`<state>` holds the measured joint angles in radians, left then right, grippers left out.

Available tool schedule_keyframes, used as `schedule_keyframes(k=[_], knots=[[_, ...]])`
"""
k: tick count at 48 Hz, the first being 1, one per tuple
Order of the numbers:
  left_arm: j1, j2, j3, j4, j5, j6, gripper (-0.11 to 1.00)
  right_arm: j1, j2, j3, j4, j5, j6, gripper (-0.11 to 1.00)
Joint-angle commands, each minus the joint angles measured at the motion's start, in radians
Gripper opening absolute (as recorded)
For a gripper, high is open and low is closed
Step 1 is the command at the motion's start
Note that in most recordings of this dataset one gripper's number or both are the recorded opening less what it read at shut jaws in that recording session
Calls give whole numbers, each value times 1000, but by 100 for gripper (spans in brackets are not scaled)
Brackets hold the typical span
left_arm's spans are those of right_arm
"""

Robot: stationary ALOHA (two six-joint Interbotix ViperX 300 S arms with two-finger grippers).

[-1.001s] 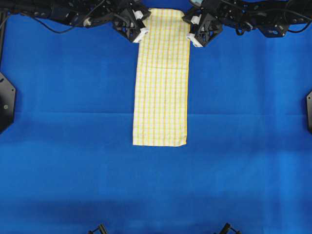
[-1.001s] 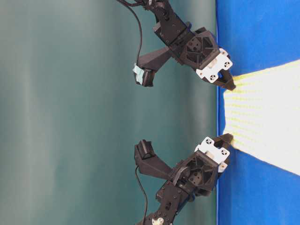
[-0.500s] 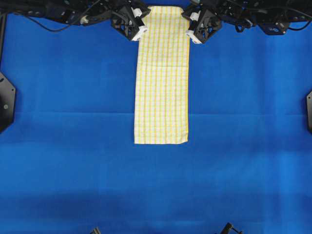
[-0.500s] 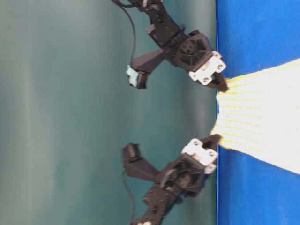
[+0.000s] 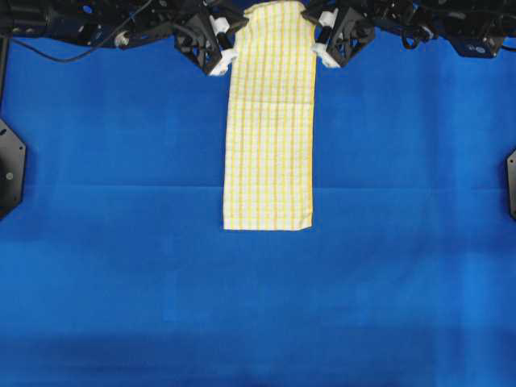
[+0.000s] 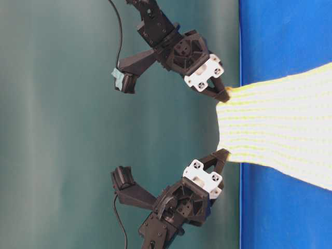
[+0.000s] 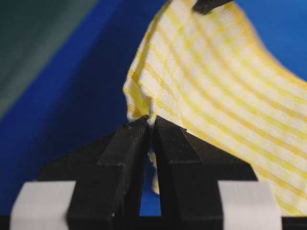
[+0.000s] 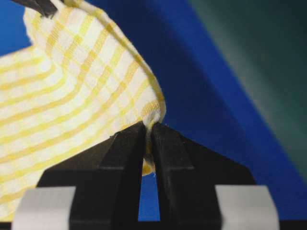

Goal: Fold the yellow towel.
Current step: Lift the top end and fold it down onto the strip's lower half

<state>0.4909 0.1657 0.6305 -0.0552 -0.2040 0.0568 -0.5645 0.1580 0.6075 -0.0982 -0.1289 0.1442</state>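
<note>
The yellow towel (image 5: pixel 268 129) lies as a long narrow checked strip on the blue table cover, its near hem flat and its far end raised. My left gripper (image 5: pixel 237 31) is shut on the far left corner, and my right gripper (image 5: pixel 312 31) is shut on the far right corner. In the left wrist view the left gripper (image 7: pixel 151 122) pinches a bunched corner of the towel (image 7: pixel 216 81). In the right wrist view the right gripper (image 8: pixel 148 127) clamps the other corner of the towel (image 8: pixel 62 86). The table-level view shows the towel (image 6: pixel 280 140) lifted clear of the table between both grippers.
The blue table cover (image 5: pixel 121 266) spreads around the towel on all sides. Black fixtures sit at the left edge (image 5: pixel 10 165) and the right edge (image 5: pixel 511 184). Both arms and their cables run along the far edge.
Both grippers have risen and drawn back with the towel's far corners, lifting that end off the table. The near hem has slid a little toward the far side.
</note>
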Motion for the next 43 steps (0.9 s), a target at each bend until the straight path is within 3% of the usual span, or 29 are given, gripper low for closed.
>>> schedule_keyframes(k=[1,17,31,43], knots=[[-31,-52,11,-2,-3,-8,2,23,-41,8,-2,-3,5,6],[-187,-152,130,-2,-6,-86,2,155,-141,126,14,2,18,6],[-359,-169,175,-3,-18,-176,2,276,-206,201,89,3,18,6],[-460,-184,210,-2,-15,-221,3,410,-204,215,163,-2,20,6]])
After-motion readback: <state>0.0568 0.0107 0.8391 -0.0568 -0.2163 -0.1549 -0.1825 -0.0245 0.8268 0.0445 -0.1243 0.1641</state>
